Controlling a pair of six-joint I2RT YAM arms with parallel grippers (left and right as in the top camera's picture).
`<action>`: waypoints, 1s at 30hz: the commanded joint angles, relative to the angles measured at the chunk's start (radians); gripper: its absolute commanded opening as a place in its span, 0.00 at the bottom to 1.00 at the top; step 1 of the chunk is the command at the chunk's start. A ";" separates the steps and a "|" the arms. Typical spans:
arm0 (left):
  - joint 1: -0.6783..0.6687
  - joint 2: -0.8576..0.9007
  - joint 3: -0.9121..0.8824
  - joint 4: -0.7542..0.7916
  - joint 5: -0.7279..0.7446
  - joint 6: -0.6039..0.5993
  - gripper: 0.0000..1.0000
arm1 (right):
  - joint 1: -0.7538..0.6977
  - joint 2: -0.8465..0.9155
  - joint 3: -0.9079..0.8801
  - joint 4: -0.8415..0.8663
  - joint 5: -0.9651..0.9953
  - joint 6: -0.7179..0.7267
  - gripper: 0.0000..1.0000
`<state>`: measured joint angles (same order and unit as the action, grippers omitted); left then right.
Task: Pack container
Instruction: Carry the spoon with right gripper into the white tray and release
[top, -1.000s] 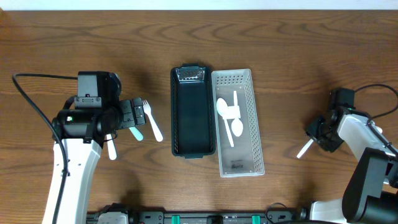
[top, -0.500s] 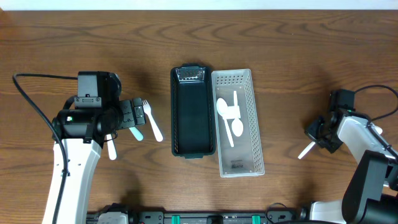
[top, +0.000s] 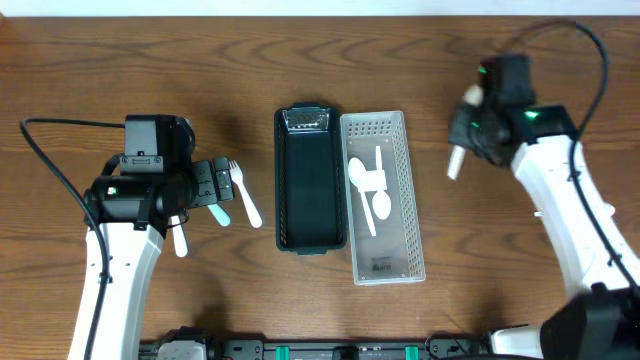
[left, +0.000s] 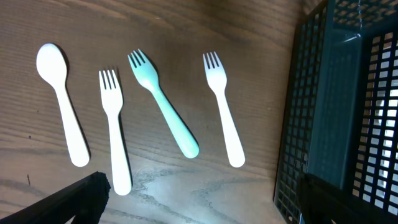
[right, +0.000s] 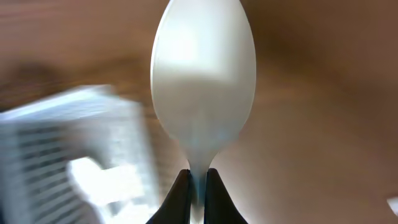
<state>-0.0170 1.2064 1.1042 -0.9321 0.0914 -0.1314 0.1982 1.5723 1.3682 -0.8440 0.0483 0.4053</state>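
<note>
On the brown wooden table (top: 330, 60), a dark perforated plastic basket (top: 310, 190) sits empty, touching a white perforated plastic tray (top: 385, 250) that holds white cutlery. The left gripper (left: 199, 205) hovers with jaws apart over four plastic pieces: one white spoon (left: 61, 102), two white forks (left: 115, 130) and a teal fork (left: 165, 102). The right gripper (right: 198, 186) is clamped on the neck of a glossy white plastic spoon (right: 204, 81). It has swung from the table's right edge to just beside the tray's far corner. The left arm has not moved.
</note>
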 joint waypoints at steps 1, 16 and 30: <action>0.000 0.002 0.019 -0.002 0.003 -0.005 0.98 | 0.118 -0.007 0.021 0.003 -0.023 -0.058 0.01; 0.000 0.002 0.019 -0.002 0.003 -0.005 0.98 | 0.307 0.310 0.019 0.014 -0.031 -0.033 0.15; 0.000 0.002 0.019 -0.002 0.003 -0.005 0.98 | 0.156 0.148 0.251 -0.092 0.083 -0.021 0.44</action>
<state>-0.0170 1.2064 1.1042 -0.9321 0.0910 -0.1310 0.4374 1.8393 1.5284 -0.9222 0.0589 0.3714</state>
